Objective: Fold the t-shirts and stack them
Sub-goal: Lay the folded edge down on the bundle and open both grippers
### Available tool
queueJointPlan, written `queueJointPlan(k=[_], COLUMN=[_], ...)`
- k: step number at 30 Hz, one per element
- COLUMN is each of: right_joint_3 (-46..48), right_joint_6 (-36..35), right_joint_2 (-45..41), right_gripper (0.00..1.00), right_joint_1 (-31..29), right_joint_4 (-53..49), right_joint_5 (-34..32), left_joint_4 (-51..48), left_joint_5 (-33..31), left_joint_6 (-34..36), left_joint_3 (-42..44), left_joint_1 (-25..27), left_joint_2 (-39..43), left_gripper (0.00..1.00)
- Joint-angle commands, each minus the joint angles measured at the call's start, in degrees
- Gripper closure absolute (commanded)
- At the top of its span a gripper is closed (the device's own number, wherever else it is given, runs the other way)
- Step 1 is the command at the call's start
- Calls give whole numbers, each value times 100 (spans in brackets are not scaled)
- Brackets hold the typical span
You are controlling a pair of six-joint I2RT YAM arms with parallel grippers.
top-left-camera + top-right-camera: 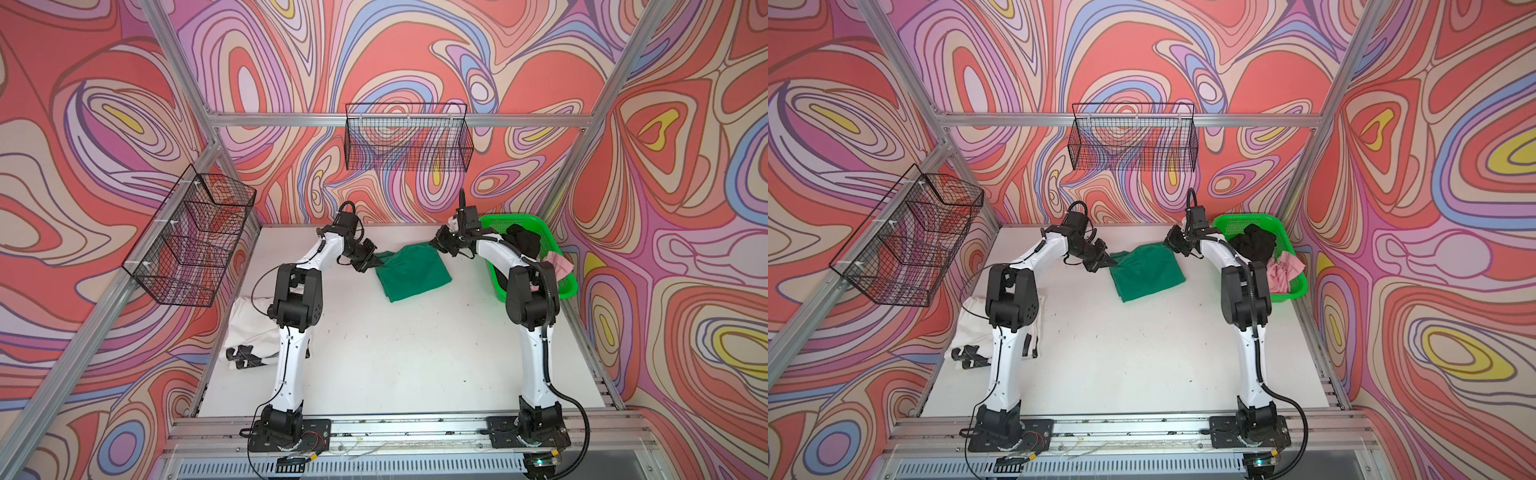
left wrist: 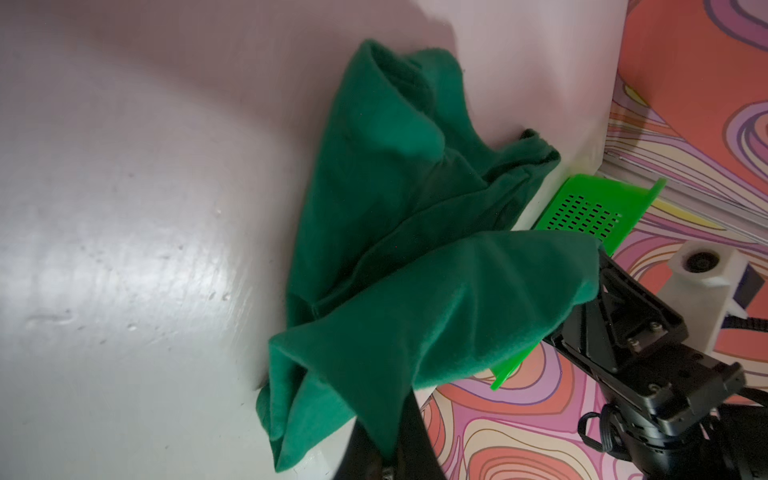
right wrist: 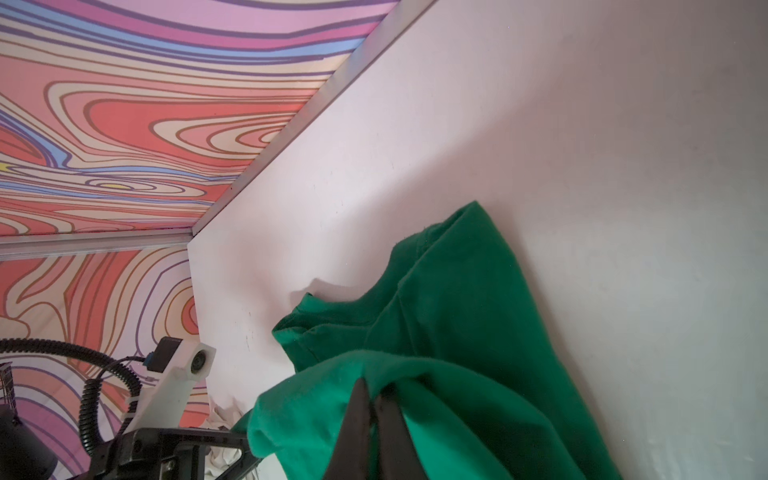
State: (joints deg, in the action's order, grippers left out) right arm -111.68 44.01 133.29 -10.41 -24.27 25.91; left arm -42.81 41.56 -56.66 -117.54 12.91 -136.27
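A large, plain dark green cloth t-shirt is being held at two points, one by each arm, toward the far middle of the white tabletop.

The left gripper is being clamped tight on the garment's far left edge. In the left wrist view, a fold of green cloth is being pinched between the black fingers, and no gap is being shown between them.

The right gripper is being clamped tight on the garment's far right corner. In the right wrist view, the black fingertips are being pressed together with green fabric between them.

The two gripped portions are being carried slightly above the surface. The bulk of the garment is being supported by the tabletop in a loose, partly doubled layer.

A white cloth t-shirt with black marks is being supported by the tabletop at the near left, and it is partly being hidden by the left arm.

A bright green perforated plastic basket is being seen at the far right corner. A crumpled black t-shirt is being contained in it. A pale pink t-shirt is being contained at its right side, against the rim.

Two black wire baskets are being carried by the aluminium frame, one on the left wall and one on the back wall.
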Motion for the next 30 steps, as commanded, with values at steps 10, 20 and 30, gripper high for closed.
queueJointPlan(k=[10,20,30], right_joint_3=[-728,-671,776], right_joint_6=[-5,-338,-853], right_joint_2=[743,314,-895], right_gripper=[100,58,45], right_joint_1=[70,66,57], right_joint_4=[-225,-262,730], right_joint_5=[36,-262,-571], left_joint_4=[-474,-223,-321], left_joint_5=[107,126,-34], left_joint_6=[-99,-105,621], left_joint_3=[-1107,-1272,-1042], left_joint_1=[-159,-196,-245], left_joint_2=[-779,-583,-14], left_gripper=[73,47,10])
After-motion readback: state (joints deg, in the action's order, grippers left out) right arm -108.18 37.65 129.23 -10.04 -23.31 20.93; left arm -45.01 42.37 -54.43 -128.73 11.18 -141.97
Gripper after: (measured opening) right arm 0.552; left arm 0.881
